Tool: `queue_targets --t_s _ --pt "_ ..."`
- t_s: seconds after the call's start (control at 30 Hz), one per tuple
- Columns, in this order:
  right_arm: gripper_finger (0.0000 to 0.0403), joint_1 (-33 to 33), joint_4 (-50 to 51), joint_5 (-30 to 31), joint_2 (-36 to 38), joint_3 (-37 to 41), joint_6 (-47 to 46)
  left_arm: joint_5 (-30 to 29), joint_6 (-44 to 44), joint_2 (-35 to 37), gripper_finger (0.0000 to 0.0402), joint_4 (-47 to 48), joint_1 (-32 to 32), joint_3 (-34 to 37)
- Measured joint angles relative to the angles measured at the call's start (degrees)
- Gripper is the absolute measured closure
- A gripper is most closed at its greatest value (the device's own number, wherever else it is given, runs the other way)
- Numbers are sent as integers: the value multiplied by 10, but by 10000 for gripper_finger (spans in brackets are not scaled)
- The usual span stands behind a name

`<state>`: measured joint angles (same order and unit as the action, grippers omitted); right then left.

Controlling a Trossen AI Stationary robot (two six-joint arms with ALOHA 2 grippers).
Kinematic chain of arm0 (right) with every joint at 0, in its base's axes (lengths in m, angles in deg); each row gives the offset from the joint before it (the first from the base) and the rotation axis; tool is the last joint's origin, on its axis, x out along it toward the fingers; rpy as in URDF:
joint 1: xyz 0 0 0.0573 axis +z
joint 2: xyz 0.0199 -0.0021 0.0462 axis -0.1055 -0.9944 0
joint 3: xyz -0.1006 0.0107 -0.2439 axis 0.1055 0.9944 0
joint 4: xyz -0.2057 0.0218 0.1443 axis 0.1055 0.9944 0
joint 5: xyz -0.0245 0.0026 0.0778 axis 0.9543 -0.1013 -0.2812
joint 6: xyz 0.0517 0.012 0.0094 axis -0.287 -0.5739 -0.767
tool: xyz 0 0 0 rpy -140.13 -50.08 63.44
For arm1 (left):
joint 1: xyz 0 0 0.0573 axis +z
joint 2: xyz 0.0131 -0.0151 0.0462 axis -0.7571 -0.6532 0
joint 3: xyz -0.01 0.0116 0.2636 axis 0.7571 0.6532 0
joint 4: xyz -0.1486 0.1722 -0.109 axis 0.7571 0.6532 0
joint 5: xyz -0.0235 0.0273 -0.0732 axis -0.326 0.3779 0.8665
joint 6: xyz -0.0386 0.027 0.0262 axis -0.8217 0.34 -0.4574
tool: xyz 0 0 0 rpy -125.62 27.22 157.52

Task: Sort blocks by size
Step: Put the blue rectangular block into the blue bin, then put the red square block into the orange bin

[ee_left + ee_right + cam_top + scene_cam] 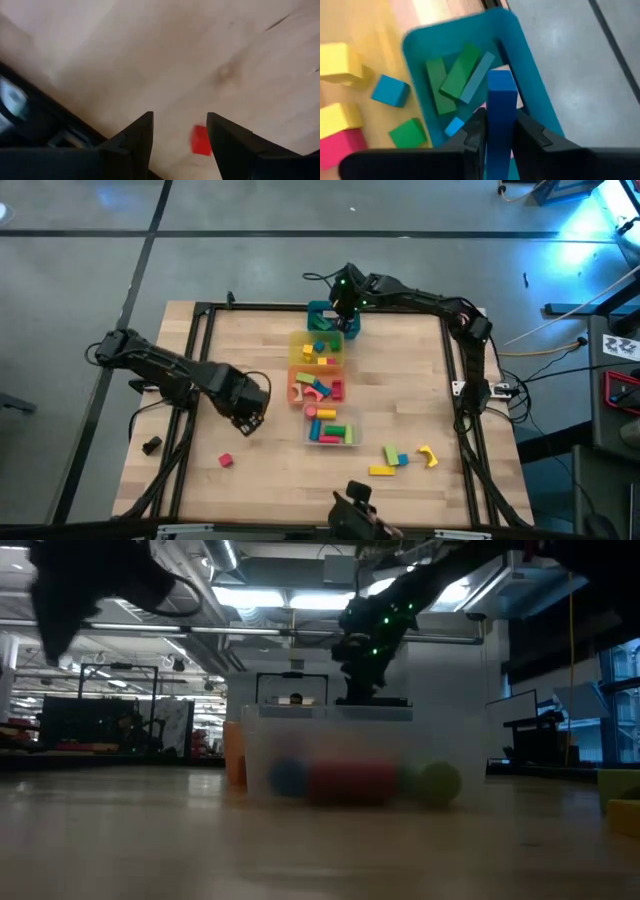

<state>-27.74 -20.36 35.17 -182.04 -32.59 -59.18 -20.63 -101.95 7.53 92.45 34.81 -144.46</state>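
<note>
My right gripper [346, 318] hangs over the teal bin [318, 310] at the far end of a row of bins and is shut on a blue bar block [500, 107]. The teal bin [420, 37] holds green and blue bars. My left gripper [248, 418] stands open above the bare table at the left. A small red block [226, 460] lies on the table near it and shows far below, between the open fingers [201, 140]. More blocks fill the yellow [342, 340], orange [293, 380] and clear [356, 442] bins. My right gripper pinches the blue bar's two long sides [500, 132] between its two fingers. The fingers slant down and lie along the bar, whose free end [500, 77] sticks out past the fingertips. The bar is lifted clear, over the teal bin's far side.
Several loose blocks lie near the table's front right: a yellow bar [382, 471], a green and blue pair [397, 456] and a yellow arch [428, 455]. A black frame [200, 340] runs along the table's sides. In the low view the clear bin [345, 755] stands in front.
</note>
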Motion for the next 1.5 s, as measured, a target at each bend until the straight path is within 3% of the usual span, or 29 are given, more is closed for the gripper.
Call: queue_targets --t_s 0.17,0.27,0.4,0.7,0.9,1.2,1.33,1.5 --pt "332 0 -4 7 -25 0 0 12 -157 0 233 -6 -74 0" --pt "331 1 -11 16 -33 0 -1 17 -202 0 233 -10 -114 0" --pt "312 0 -16 19 -34 0 -1 17 -229 0 233 -44 -162 0" --pt "222 1 -17 27 -34 0 -1 -17 -231 -6 233 -159 -260 0" --pt "193 1 -3 27 -34 0 -1 -25 -257 -16 233 -149 -284 0" --pt "191 1 12 28 -32 0 0 -21 -271 -70 233 -137 -289 0" --pt "192 1 21 28 -28 -2 0 -16 -212 -96 233 -114 -286 0" --pt "192 1 25 37 -27 -3 1 -20 -205 -108 233 -118 -285 0"
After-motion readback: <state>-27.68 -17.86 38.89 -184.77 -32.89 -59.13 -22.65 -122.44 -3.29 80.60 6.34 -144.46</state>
